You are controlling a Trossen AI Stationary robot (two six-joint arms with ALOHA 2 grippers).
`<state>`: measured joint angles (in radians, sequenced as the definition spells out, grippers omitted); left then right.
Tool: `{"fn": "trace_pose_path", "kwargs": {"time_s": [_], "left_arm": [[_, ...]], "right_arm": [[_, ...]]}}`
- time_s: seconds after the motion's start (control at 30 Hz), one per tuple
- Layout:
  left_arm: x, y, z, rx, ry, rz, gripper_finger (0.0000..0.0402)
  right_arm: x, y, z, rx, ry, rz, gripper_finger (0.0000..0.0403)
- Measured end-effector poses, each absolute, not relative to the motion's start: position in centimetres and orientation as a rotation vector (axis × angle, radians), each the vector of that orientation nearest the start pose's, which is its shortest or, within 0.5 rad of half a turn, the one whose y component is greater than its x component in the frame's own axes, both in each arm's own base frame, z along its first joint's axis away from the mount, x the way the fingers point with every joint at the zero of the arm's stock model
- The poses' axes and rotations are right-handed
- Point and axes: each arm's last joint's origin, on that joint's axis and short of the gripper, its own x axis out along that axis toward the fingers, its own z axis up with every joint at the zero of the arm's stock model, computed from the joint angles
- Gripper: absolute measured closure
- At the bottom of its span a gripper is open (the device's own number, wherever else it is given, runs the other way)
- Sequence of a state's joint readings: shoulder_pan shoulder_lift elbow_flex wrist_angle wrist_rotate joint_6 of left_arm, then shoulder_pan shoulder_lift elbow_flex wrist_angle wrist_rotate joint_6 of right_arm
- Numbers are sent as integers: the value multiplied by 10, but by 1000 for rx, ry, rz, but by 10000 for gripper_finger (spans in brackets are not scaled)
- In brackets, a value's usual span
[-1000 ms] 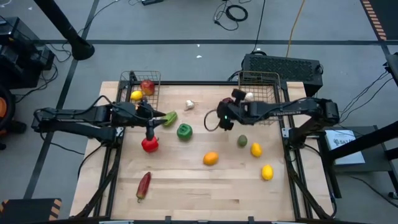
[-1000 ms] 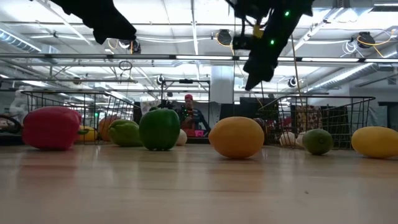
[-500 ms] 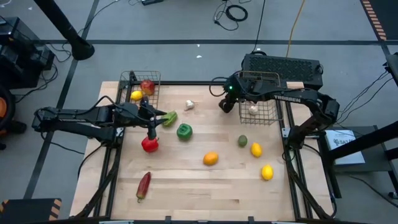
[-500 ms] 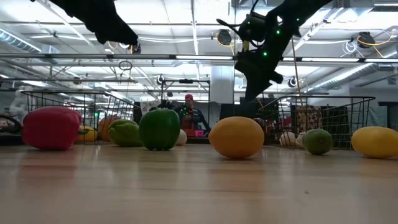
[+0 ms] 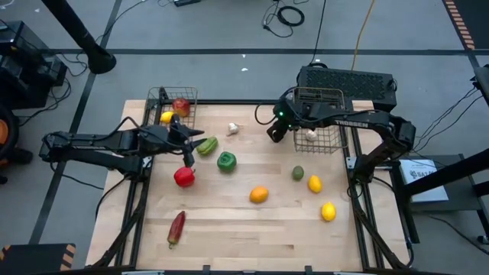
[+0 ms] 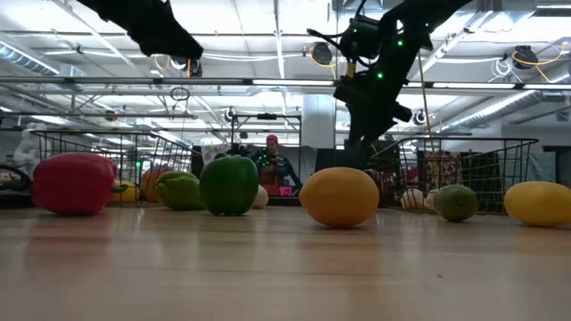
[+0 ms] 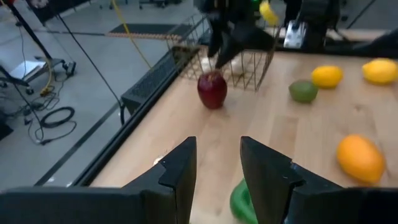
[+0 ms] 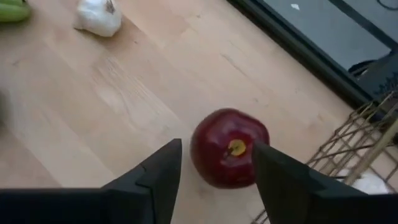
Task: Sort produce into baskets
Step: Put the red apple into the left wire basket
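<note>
My right gripper (image 8: 214,180) hangs jaws apart directly over the round dark-red apple (image 8: 229,147) on the wooden desk (image 5: 229,221), beside the wire basket (image 5: 325,137); left jaws spread, empty.

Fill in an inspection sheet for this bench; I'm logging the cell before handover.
Surface: wooden table, bare patches clean.
Job's things: left basket holds an apple and a lemon; right basket holds garlic. Loose: dark red apple, red pepper, green pepper, orange, lime, two lemons, chili, garlic.
Clutter: nothing seen.
Tools: left tool open, empty, above the peppers; right tool open over the dark red apple.
Cables: loops on the floor.
Surroundings: large black case behind the right basket; a person far off.
</note>
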<state>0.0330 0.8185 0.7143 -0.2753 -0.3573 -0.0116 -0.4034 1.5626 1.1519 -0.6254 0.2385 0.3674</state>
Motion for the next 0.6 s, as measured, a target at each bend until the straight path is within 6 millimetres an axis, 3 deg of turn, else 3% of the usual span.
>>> {"fn": "trace_pose_path", "kwargs": {"time_s": [0.37,0.6], "left_arm": [[179,16,301,42,315,388,269],[179,16,300,61,321,384,269]], "right_arm": [[297,-134,215,395,1024,-807,260],[297,-135,214,386,1027,-824,299]]}}
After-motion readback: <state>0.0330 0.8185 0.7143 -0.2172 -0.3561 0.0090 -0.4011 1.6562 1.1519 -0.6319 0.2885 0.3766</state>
